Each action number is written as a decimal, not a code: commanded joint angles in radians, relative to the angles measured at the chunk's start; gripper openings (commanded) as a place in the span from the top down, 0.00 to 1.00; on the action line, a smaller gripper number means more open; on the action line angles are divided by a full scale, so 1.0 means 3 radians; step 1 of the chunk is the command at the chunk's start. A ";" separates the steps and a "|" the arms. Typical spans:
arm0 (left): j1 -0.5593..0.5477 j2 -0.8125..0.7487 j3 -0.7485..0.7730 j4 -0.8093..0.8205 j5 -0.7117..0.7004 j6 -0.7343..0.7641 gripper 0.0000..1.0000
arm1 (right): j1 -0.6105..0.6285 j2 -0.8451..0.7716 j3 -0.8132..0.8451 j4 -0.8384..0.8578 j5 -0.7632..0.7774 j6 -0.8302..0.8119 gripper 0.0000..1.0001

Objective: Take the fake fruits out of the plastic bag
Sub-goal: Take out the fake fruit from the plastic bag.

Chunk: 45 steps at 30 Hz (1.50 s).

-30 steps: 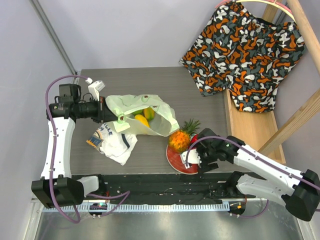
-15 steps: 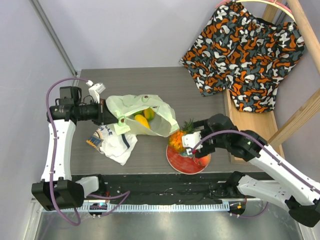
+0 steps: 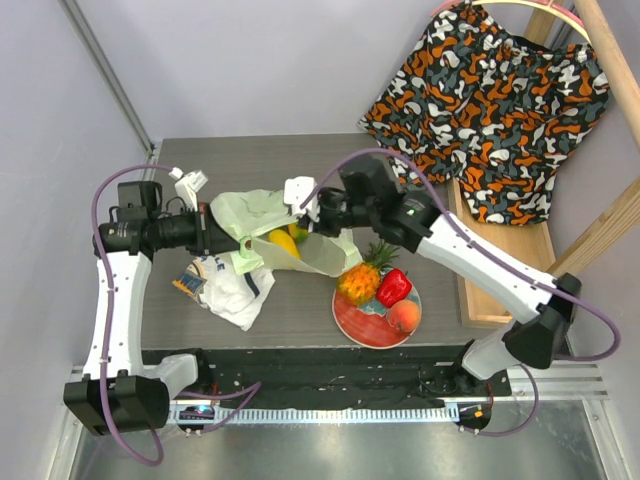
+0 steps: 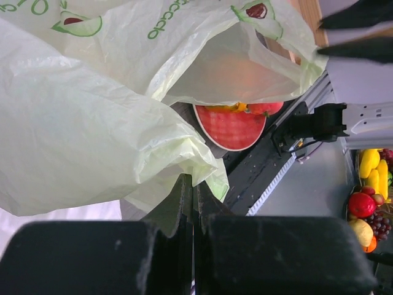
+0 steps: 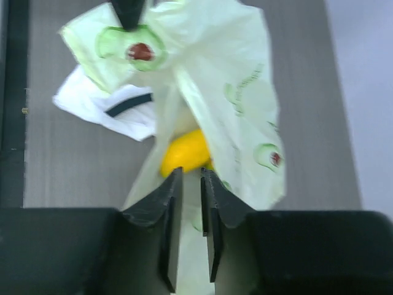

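Observation:
The plastic bag (image 3: 300,222) lies on the table with its mouth toward the plate, pale green with avocado prints. My left gripper (image 3: 230,240) is shut on a fold of the plastic bag's (image 4: 92,123) edge, its tips (image 4: 191,179) pinching the film. A yellow fruit (image 3: 283,243) shows inside the bag. My right gripper (image 3: 297,208) hovers over the bag mouth. Its jaws (image 5: 191,173) stand a narrow gap apart with nothing between them, just short of the yellow fruit (image 5: 187,150). A pineapple (image 3: 358,280), a red fruit (image 3: 393,287) and a peach-coloured fruit (image 3: 403,317) rest on the red plate (image 3: 352,318).
A white T-shirt (image 3: 235,290) lies crumpled by the bag's near left side. Patterned orange-and-black shorts (image 3: 490,110) hang on a wooden rack (image 3: 505,255) at the right. A black rail (image 3: 320,365) runs along the table's near edge.
My right arm swung from the plate up and left to the bag mouth, and its jaws narrowed. The red fruit now lies on the plate. The left gripper kept its hold.

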 commanded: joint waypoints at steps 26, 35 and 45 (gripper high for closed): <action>0.0068 -0.0184 0.0169 -0.0399 -0.0195 -0.0169 1.00 | 0.0596 0.0883 -0.0906 0.0998 0.0150 0.0795 0.69; 0.0098 -0.0486 -0.0173 -0.0621 -0.0391 -0.0450 1.00 | 0.0295 0.1026 -0.0713 0.1310 0.1029 0.1051 0.65; 0.0206 -0.0517 -0.0358 -0.0503 0.0080 -0.0399 1.00 | 0.0187 0.1680 -0.0278 0.1443 0.1418 0.1460 0.06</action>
